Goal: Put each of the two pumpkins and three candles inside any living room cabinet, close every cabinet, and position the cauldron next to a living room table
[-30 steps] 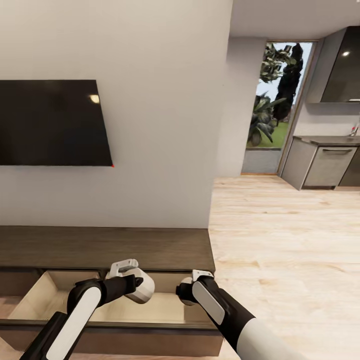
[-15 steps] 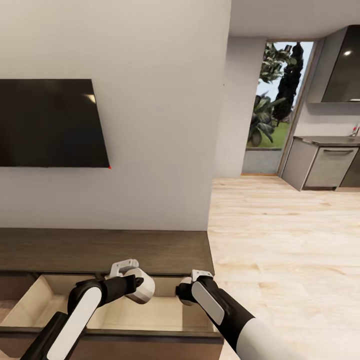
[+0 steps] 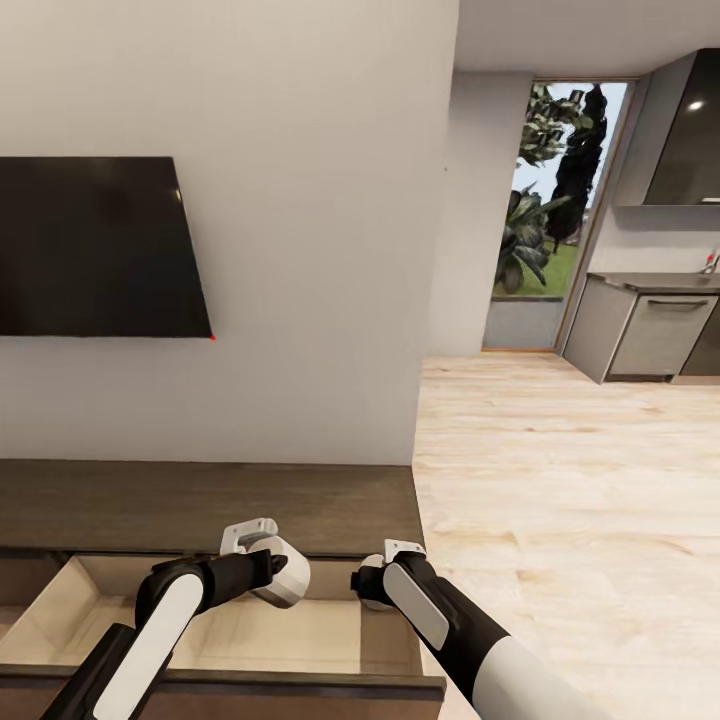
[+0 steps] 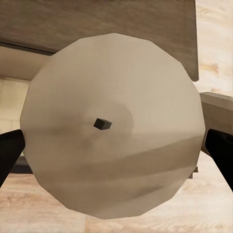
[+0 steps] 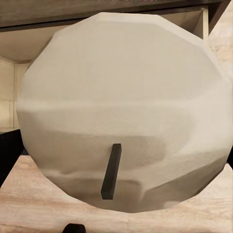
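Each arm carries 1 candle, and both hang over the pulled-out compartment of the cabinet (image 3: 210,500), so the coming move turns on a straight drop. The pale interior lies directly below the left tool (image 3: 262,568). The right tool (image 3: 372,585) sits toward that compartment's right end, near its side wall, so it has the tighter margin.

In the left wrist view, the left candle (image 4: 112,126) shows its round top face-on with the wick as a small dark square at the centre. Its long axis therefore runs along the tool's own line of sight, wick toward the wrist. The dark fingers (image 4: 10,153) press on it from 2 opposite sides, so the left tool is clamped on it.

In the right wrist view, the right candle (image 5: 124,111) is tilted a little, judging by the wick appearing as a short slanted bar. A dark finger (image 5: 8,155) shows at one edge and the candle sits close in front of the camera, so I judge it gripped too.
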Tool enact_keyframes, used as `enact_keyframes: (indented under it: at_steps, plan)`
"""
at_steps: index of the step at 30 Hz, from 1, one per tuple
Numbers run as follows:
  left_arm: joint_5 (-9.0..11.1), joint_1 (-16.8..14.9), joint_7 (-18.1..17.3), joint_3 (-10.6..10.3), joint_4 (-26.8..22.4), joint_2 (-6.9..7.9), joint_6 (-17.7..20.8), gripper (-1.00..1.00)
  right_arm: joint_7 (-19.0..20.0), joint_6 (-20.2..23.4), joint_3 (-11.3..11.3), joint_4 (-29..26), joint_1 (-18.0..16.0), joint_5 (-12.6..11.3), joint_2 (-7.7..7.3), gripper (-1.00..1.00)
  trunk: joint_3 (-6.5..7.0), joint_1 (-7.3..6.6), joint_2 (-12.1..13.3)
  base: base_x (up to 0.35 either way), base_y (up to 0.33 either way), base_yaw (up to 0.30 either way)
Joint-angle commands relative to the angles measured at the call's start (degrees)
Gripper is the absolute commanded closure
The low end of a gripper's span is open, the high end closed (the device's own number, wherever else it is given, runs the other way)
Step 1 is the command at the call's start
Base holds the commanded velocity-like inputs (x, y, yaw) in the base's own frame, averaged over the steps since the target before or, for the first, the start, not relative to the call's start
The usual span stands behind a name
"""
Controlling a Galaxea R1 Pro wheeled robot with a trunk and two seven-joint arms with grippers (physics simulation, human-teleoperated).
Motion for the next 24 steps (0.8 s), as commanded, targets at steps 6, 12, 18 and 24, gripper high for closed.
enact_keyframes:
  at_steps: [6,12,18,24]
  plan:
    - [0.53,-0.05,0.59,-0.10,-0.06,0.05,0.03,1.00,-0.64,0.00,0.19,-0.07,-0.07,-0.48,-0.03,1.00,-0.06,0.00,-0.04,0.001,0.000,0.000]
    - [0.52,-0.05,0.61,-0.10,-0.05,0.05,-0.01,1.00,-0.64,-0.45,0.19,-0.07,-0.07,-0.48,-0.03,1.00,-0.42,0.44,-0.84,0.000,0.000,0.000]
    - [0.52,-0.05,0.61,-0.03,-0.04,0.05,-0.05,1.00,-0.64,-0.49,0.19,-0.07,-0.07,-0.45,-0.03,1.00,-0.78,0.88,-1.64,0.000,0.000,0.000]
    - [0.43,-0.05,0.62,-0.05,0.02,0.05,-0.10,1.00,-0.58,-0.50,0.19,-0.15,-0.07,-0.47,-0.08,1.00,-1.86,2.20,-4.05,0.000,0.000,0.000]
